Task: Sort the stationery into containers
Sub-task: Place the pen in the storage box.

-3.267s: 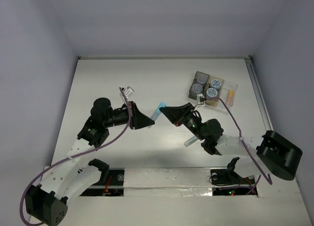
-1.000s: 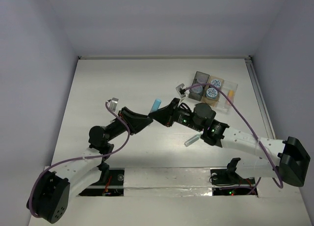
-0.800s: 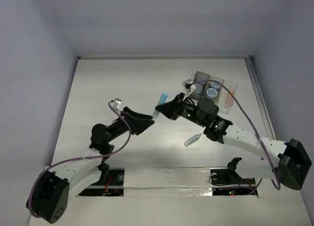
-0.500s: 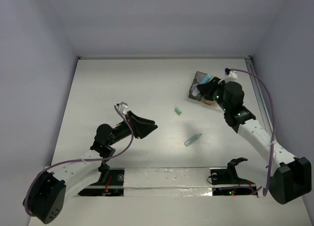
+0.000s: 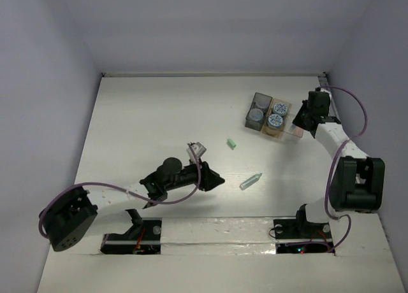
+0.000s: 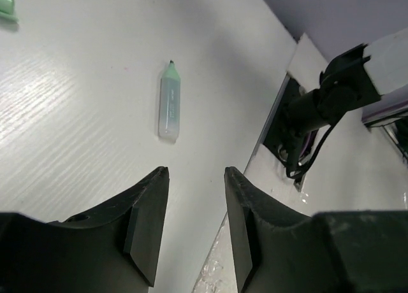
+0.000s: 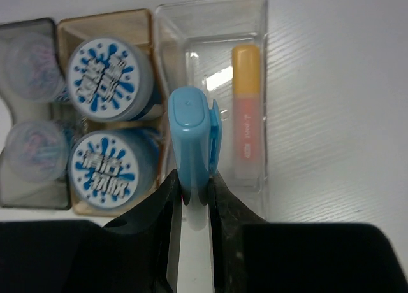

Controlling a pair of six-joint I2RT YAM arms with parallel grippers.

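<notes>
My right gripper is shut on a light blue stick and holds it over the left side of the clear tray. An orange and salmon stick lies in that tray. The tan tray holds two blue-white jars. The dark grey tray holds grey-topped jars. My left gripper is open and empty, just short of a mint green stick lying on the table. In the top view the left gripper is left of that stick.
A small green piece lies on the table between the arms, also at the left wrist view's top left corner. The right arm's base mount and the table's near edge are beyond the mint stick. The back wall is close behind the trays.
My right arm carried the light blue stick from mid-table to over the clear tray. My left arm drew back and swung right toward the mint stick. The small green piece now lies uncovered.
</notes>
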